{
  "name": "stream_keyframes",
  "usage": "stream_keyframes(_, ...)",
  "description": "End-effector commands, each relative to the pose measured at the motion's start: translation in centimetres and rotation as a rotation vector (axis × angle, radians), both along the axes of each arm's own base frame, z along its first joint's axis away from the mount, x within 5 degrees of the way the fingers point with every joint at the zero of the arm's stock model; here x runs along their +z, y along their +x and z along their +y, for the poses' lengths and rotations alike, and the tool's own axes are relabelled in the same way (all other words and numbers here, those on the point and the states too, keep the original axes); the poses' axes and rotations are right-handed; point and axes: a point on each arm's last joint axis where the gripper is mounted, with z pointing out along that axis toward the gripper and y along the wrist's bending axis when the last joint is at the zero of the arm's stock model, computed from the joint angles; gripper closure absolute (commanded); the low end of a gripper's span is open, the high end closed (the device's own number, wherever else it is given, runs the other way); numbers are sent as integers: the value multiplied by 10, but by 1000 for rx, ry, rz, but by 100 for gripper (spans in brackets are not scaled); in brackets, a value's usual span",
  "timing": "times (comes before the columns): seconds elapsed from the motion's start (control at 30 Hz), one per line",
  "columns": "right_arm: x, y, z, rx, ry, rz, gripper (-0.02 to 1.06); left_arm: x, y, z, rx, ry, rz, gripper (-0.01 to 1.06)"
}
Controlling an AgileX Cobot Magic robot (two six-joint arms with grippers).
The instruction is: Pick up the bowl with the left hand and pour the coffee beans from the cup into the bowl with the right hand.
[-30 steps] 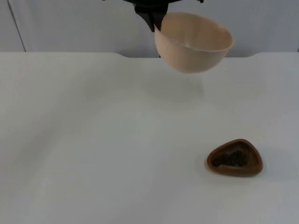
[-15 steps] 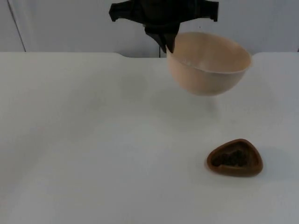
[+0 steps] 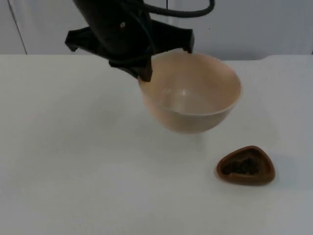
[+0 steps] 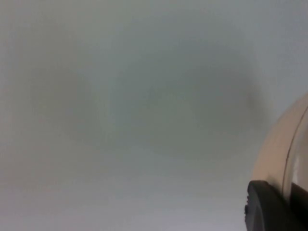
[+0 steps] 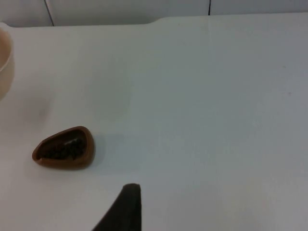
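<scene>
Left gripper [image 3: 143,74]: clamped on the left rim of the bowl [image 3: 190,93], holding it off the table above the far middle of the tabletop [image 3: 73,171].
Bowl: cream, mouth up and tipped slightly toward the near edge; the left wrist view shows its wall [image 4: 279,159] beside the black fingertip [image 4: 269,207].
Right gripper: open; one black fingertip [image 5: 126,207] stands over bare table, near the cup.
Cup [image 3: 246,165]: brown, rounded-triangle shaped, resting flat near the near-right corner, long axis roughly parallel to the near edge, dark coffee beans [image 3: 240,167] inside; also seen in the right wrist view [image 5: 65,148].
Spacing: cup and bowl apart.
Open room: wide bare table to the left and near side.
</scene>
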Motion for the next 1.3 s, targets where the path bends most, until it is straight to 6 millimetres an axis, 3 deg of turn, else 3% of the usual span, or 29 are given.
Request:
stream_keyframes(0.0, 0, 1, 0, -4, -2, 3, -1, 2, -7, 13, 25, -29, -27, 105)
stream_keyframes(0.3, 0, 1, 0, -4, -2, 3, -1, -4, -38, 67, 126, -61, -45, 105)
stream_keyframes(0.47, 0, 1, 0, -4, -2, 3, -1, -6, -58, 78, 99, -55, -52, 105)
stream_keyframes(1.27, 0, 1, 1, -3, 6, 1, -1, -17, -73, 78, 47, -99, -5, 105)
